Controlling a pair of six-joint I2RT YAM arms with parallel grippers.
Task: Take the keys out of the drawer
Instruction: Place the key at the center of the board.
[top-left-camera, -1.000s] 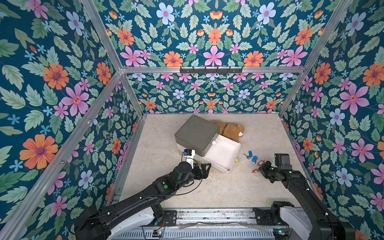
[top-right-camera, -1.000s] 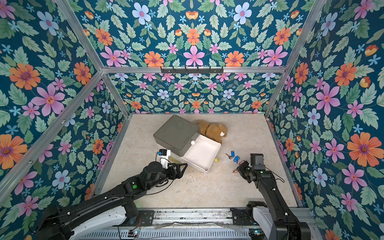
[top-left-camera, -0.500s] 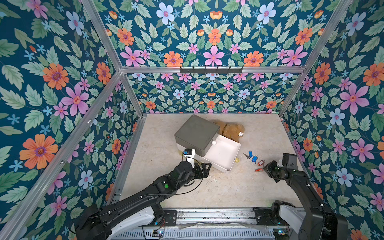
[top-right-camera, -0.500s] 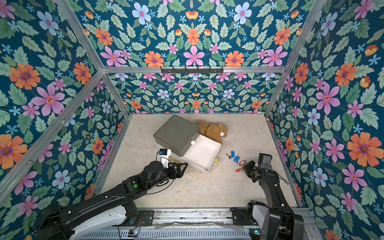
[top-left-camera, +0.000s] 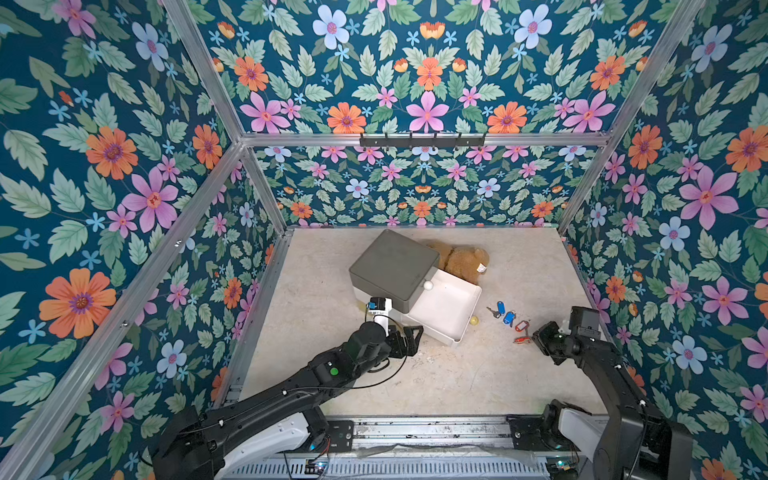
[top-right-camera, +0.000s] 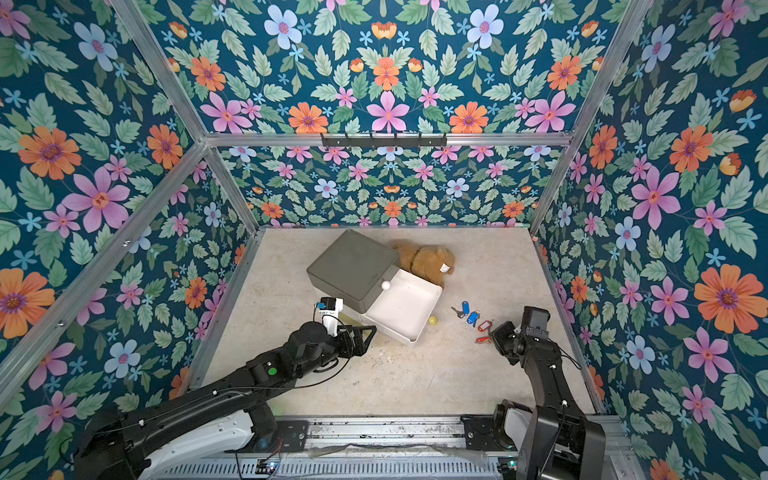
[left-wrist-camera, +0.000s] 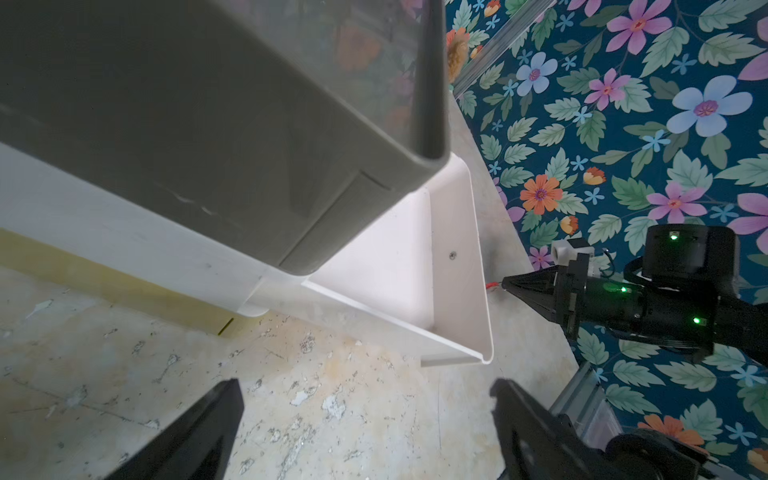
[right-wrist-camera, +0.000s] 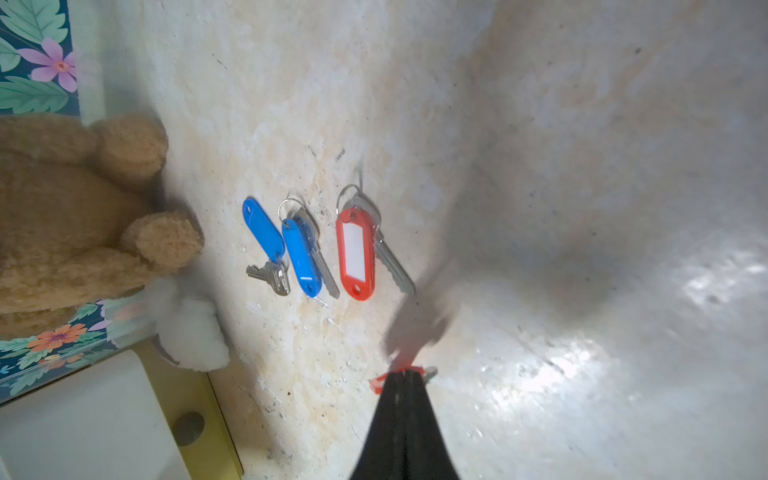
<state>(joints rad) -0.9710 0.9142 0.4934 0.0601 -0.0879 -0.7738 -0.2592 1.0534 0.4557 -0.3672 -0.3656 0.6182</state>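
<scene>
Right wrist view: your right gripper (right-wrist-camera: 405, 375) is clamped on a red-tagged key (right-wrist-camera: 376, 385).
Left gripper (left-wrist-camera: 363, 382): your jaws stand apart, beside the drawer (left-wrist-camera: 454, 249).

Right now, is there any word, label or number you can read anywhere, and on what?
No readable text anywhere.
Red key tag: white insert looks blank.
Blue key tags: no writing shows.
Teddy bear's label: too small to read.

White drawer (top-left-camera: 446, 308) open, blue and red keys (top-left-camera: 508, 318) beside it
</scene>
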